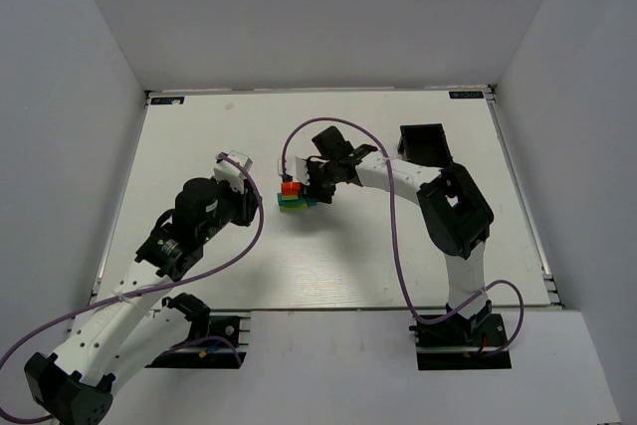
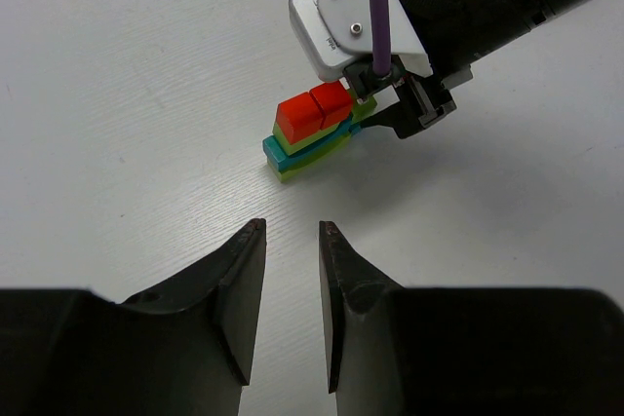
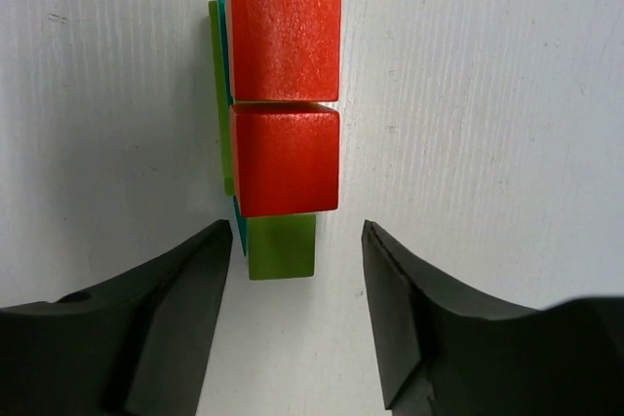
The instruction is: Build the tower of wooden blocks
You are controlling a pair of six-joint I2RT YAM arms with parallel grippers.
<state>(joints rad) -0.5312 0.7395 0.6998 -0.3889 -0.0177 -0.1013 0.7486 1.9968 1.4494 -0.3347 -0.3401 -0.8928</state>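
Observation:
The wood block tower (image 1: 292,196) stands near the middle of the table: lime-green and teal flat bars stacked, with two red cubes (image 3: 285,94) side by side on top. The left wrist view shows the same tower (image 2: 310,132) from the side. My right gripper (image 3: 297,231) hovers just above its near end, open, with nothing between the fingers; a lime-green bar end (image 3: 281,248) shows between them. My left gripper (image 2: 292,228) sits high over bare table, a short way left of the tower, its jaws narrowly apart and empty.
A black rectangular bin (image 1: 423,141) stands at the back right, behind the right arm (image 1: 453,211). White walls close in the table on three sides. A purple cable (image 1: 393,236) loops along the right arm.

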